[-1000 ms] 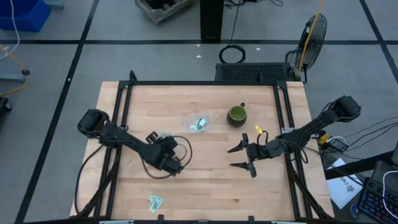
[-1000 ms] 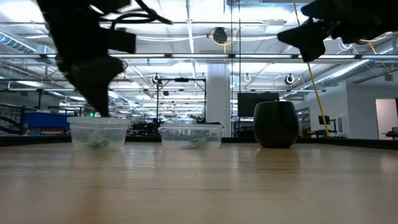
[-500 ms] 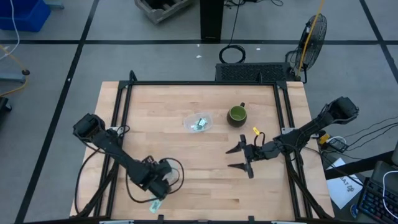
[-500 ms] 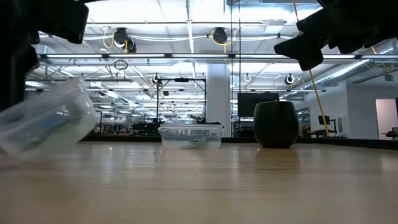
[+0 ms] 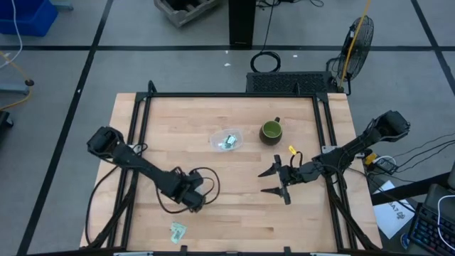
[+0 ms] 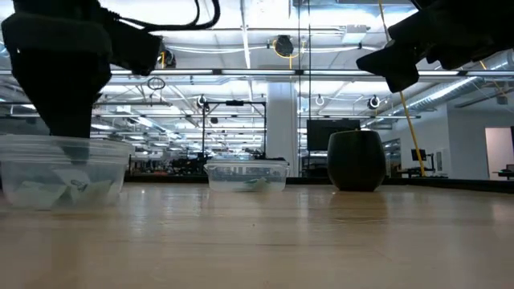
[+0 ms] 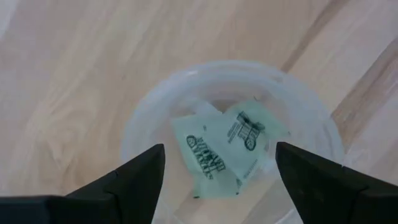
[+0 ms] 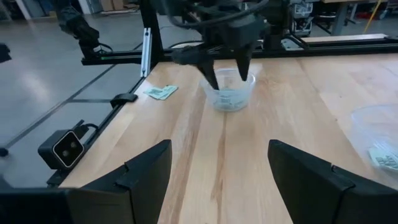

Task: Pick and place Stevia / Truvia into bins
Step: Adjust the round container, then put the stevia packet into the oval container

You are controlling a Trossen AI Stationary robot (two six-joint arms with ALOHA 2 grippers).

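Loose sachets [image 5: 177, 230]: lay on table [image 5: 234, 206] at near edge, apart from tubs.
L gripper [image 5: 193, 200]: fingers spread, over round tub [image 7: 231, 134].
Round tub: stood on table, green sachets [image 7: 219, 149] inside.
R gripper [image 5: 274, 182]: fingers spread wide, above bare table.
Square tub [image 5: 227, 139]: farther back w/ sachets, beside mug [image 5: 271, 131].

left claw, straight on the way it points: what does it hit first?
Likely the small round clear plastic tub directly under the open left claw, fingers inside its rim, then the pale green sachets inside.
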